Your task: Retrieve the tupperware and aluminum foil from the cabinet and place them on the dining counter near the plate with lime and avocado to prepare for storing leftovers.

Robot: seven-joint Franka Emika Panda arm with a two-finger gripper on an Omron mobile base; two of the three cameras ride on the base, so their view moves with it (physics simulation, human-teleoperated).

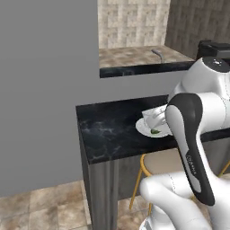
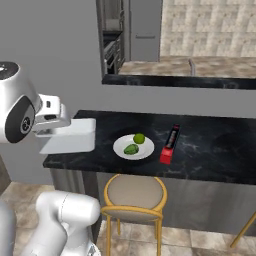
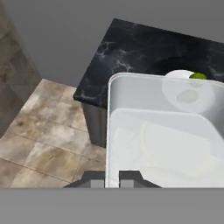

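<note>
Tool [image 3: 112, 177] grips tupperware [image 3: 162, 131] above dining counter [image 3: 127, 48].

Dining counter [image 2: 210, 150]: black marble with white veins, over a dark grey panel. Plate [image 2: 120, 147]: white, bearing a bright green lime [image 2: 139, 138] and a darker green avocado [image 2: 131, 149]. Foil box [image 2: 170, 143]: black with one red end. Tub [image 3: 144, 113]: pale, translucent grey-white. Stool [image 2: 134, 200]: yellow frame, beige seat.
</note>
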